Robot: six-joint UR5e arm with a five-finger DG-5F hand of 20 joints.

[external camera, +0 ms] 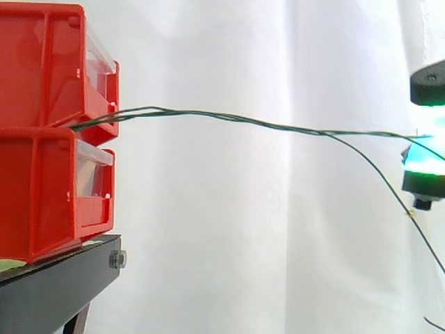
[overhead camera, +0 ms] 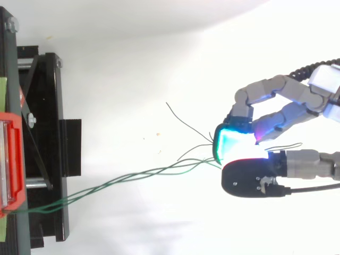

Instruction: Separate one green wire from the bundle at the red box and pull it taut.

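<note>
Since several green wires (external camera: 278, 126) run into the hand's (overhead camera: 271, 87) curled, partly open pinch, pulling could tension all, not one.

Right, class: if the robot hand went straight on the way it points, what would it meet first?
The thin green wires the hand pinches lie along that line; beyond them, probably the stacked red plastic bins, though depth is unclear.
</note>
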